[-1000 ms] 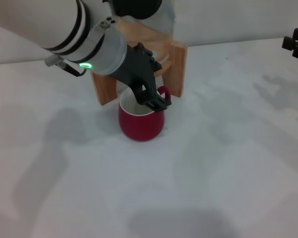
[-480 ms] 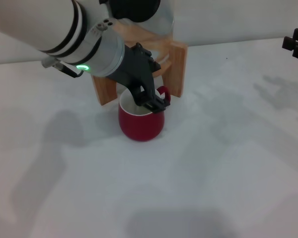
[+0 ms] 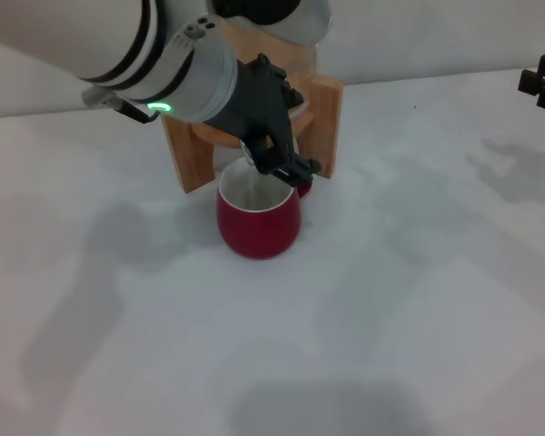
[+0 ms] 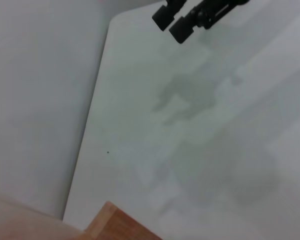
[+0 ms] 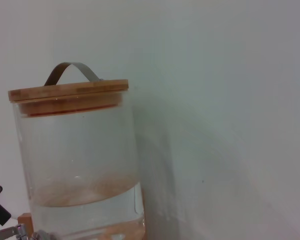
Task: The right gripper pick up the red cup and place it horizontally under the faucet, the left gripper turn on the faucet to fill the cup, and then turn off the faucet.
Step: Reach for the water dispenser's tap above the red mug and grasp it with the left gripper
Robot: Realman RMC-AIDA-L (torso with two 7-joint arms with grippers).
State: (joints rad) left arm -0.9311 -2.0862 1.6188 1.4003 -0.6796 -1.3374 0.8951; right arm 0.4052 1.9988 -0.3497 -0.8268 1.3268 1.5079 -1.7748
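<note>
The red cup [image 3: 259, 225] stands upright on the white table, just in front of the wooden stand [image 3: 322, 118] of the glass dispenser [image 5: 80, 165]. My left gripper [image 3: 295, 168], on the green-lit arm, is open and sits right above the cup's back rim, at the faucet [image 3: 248, 160]. Only a chrome bit of the faucet shows beside the fingers. The faucet's chrome also shows in the right wrist view [image 5: 10, 233]. My right gripper [image 3: 538, 80] is open and empty at the far right edge, well away from the cup. It also shows in the left wrist view [image 4: 172, 23].
The dispenser has a wooden lid [image 5: 67, 92] with a metal handle and is partly filled with water. The white table [image 3: 418, 300] spreads out in front of and to the right of the cup. A wall stands behind the stand.
My left gripper has moved up and slightly back and right, from over the cup's mouth to its back rim by the faucet. The cup and the right arm have not moved.
</note>
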